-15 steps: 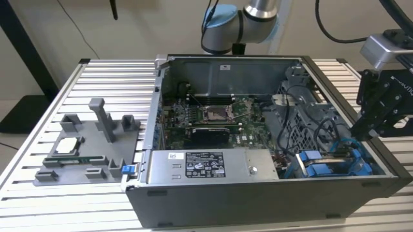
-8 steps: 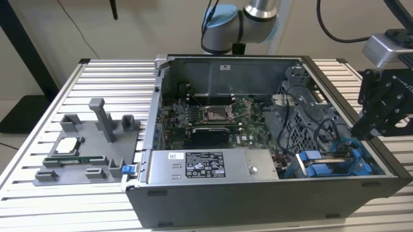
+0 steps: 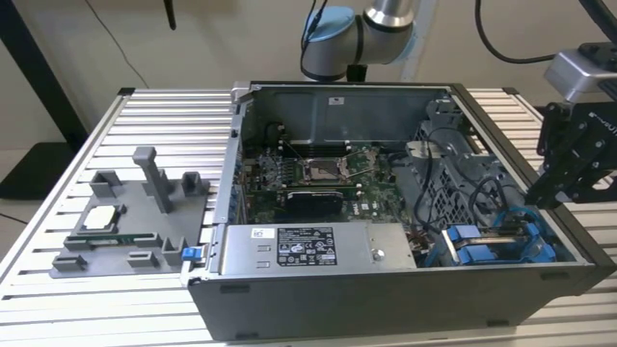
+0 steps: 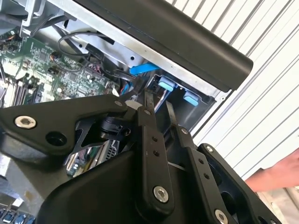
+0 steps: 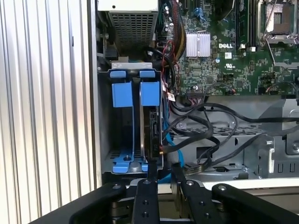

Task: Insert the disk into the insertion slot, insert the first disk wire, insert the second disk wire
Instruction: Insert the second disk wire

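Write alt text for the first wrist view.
The gripper sits close to the end of the disk, which stands on edge in its blue frame inside the insertion slot of an open computer case. Black cables run alongside the slot, with the green motherboard past them.

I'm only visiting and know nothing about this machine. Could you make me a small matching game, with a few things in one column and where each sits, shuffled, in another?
Things
1. gripper
2. power-supply box
3. insertion slot
4. grey parts holder

Places
A. on the slatted table, outside the computer case, at the exterior view's left
B. inside the case, along its near wall, with a label on top
C. over the case's side wall at the exterior view's right
D. in the case's near corner at the exterior view's right, with blue tabs

Pairs: 1-C, 2-B, 3-D, 4-A
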{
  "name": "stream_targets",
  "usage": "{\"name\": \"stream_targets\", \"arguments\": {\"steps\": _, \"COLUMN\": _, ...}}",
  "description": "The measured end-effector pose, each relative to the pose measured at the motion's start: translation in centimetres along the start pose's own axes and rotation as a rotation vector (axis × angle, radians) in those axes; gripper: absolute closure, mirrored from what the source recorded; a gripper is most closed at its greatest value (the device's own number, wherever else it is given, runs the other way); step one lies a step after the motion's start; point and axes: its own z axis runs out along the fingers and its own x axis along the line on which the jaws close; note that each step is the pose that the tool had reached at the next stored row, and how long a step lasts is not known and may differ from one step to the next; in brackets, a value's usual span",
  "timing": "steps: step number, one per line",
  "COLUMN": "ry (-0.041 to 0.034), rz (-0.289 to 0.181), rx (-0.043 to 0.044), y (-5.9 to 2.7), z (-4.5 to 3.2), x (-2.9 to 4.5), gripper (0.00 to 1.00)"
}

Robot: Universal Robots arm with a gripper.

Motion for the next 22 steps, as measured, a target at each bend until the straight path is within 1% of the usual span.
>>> {"name": "stream_targets", "arguments": {"steps": 22, "ry": 0.0000, "rz": 0.000, "rx": 0.0000, "y": -0.89, "z": 0.01, "x": -0.31, "gripper": 0.00}}
